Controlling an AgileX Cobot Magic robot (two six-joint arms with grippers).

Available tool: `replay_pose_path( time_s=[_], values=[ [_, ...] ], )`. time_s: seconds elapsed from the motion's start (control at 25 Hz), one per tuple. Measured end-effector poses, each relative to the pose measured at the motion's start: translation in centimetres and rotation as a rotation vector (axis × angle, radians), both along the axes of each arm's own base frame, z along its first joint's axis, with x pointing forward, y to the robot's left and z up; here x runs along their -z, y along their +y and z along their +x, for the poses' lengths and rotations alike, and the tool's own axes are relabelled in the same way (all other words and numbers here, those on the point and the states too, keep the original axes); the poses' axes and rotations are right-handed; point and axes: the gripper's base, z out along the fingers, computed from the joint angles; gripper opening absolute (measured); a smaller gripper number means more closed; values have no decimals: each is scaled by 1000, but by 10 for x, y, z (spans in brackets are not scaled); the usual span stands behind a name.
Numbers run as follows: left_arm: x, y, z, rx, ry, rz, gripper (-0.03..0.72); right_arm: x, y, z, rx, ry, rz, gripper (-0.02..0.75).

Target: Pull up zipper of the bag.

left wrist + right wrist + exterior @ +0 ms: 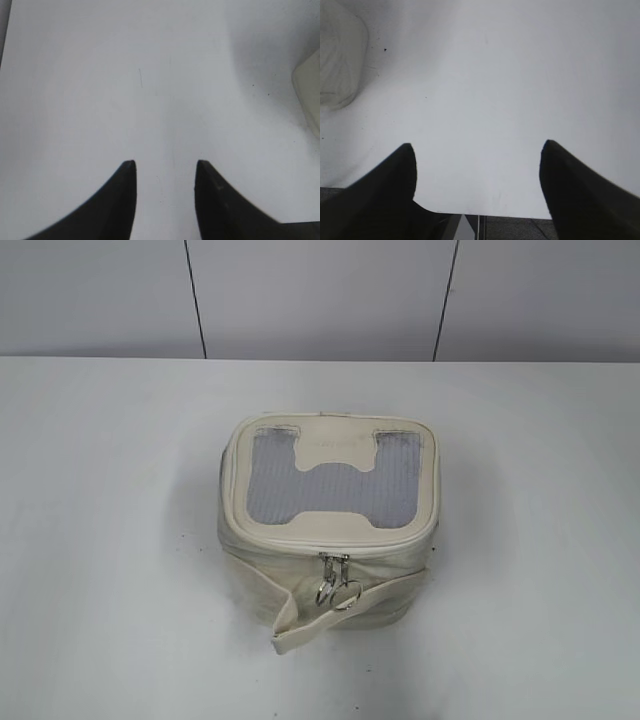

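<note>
Two pincers (165, 172) (477, 155) agape, empty, wrist-views only; exterior alone shows zipper (333, 558) pulls.

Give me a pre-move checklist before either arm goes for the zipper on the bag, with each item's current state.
1. Bag standing upright on the table: ok.
2. Zipper pulls visible and unobstructed on the near side: ok; both rings hang together at the front.
3. Loose strap clear of the pulls: not ok; it runs right beside the rings.
4. Left gripper open and empty: ok; bare table between its fingers.
5. Right gripper open and empty: ok; fingers spread wide.
6. Zipper track fully closed or partly open: cannot tell from these views.
</note>
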Motion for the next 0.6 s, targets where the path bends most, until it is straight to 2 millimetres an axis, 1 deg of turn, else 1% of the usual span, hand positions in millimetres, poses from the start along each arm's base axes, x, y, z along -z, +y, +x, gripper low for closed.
replay_pose_path(
  time_s=[0.08, 0.2, 0.32, 0.4, 0.56, 0.6],
  values=[
    [12, 1, -24, -9, -70, -22, 306, 1, -3, -20, -1, -42, -17, 592],
    [29, 2, -52, -1, -154, -48, 306, 0, -9, -51, -1, -112, -49, 592],
    [45, 6, -76, -3, -236, -46, 306, 8, -12, -78, -1, -151, -58, 592],
    [52, 7, -87, 0, -279, -57, 306, 14, -15, -96, 1, -188, -62, 592],
    [55, 8, -106, 1, -375, -67, 306, 32, -17, -124, -4, -265, -54, 592],
    [55, 9, -110, 1, -399, -69, 306, 33, -18, -131, -4, -302, -50, 592]
  ],
)
